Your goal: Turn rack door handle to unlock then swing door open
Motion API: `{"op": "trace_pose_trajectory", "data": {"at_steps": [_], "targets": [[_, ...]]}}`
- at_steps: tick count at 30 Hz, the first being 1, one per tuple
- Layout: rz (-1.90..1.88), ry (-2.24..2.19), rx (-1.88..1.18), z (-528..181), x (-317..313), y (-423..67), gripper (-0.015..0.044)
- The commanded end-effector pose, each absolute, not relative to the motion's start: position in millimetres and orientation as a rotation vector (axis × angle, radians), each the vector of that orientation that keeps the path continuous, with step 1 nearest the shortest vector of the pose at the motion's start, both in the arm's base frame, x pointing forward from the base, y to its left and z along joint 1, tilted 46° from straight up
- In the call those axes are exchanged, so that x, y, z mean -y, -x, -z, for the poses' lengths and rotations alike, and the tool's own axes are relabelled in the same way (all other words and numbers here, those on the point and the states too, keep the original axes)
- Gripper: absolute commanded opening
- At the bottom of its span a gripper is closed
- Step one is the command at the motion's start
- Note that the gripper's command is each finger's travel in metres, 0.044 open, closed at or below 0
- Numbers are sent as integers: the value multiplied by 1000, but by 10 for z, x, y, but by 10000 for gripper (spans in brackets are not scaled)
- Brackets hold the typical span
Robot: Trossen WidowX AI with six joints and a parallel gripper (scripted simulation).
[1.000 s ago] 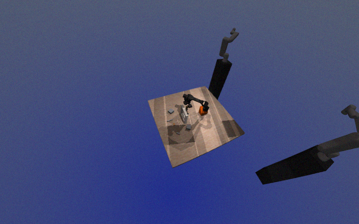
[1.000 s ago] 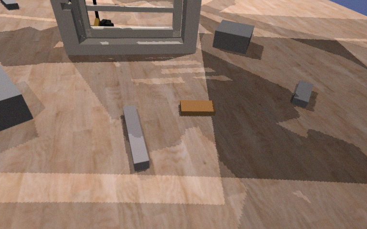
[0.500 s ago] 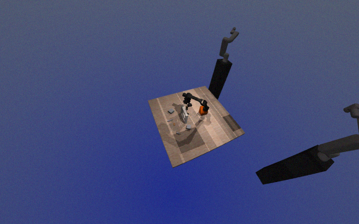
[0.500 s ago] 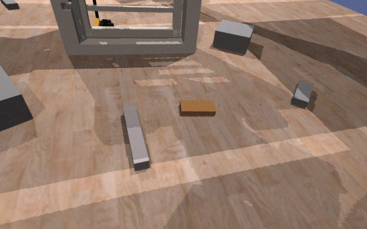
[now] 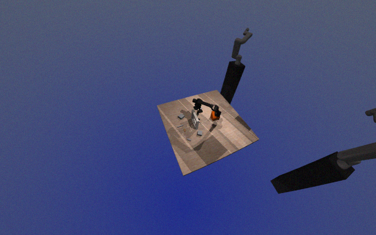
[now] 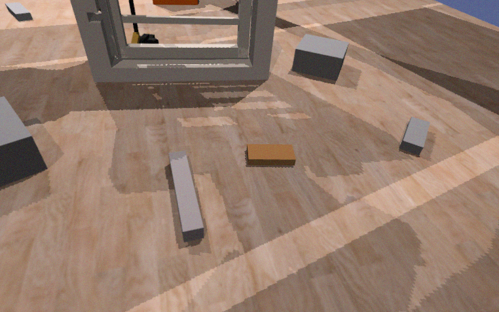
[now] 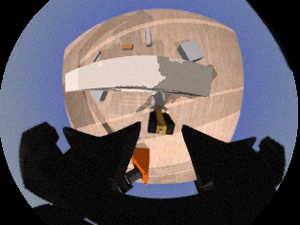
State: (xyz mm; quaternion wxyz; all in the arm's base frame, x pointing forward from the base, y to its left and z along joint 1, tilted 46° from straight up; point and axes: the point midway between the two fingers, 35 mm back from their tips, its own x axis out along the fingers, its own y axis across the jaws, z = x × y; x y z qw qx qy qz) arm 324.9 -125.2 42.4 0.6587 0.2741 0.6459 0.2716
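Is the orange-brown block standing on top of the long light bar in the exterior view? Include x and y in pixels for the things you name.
No, the orange-brown block [image 6: 270, 152] lies on the table [image 6: 321, 248], apart from the long bar [image 6: 186, 194].
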Motion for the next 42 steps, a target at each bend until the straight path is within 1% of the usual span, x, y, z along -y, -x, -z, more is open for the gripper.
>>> {"op": "trace_pose_trajectory", "data": {"at_steps": [1, 23, 30, 42], "targets": [[-615, -623, -1473, -370, 1186, -3248, 293], [-611, -612, -1514, -143, 942, -3233, 293], [-611, -612, -1514, -143, 942, -3233, 110], [-611, -612, -1514, -143, 942, -3233, 30]]}}
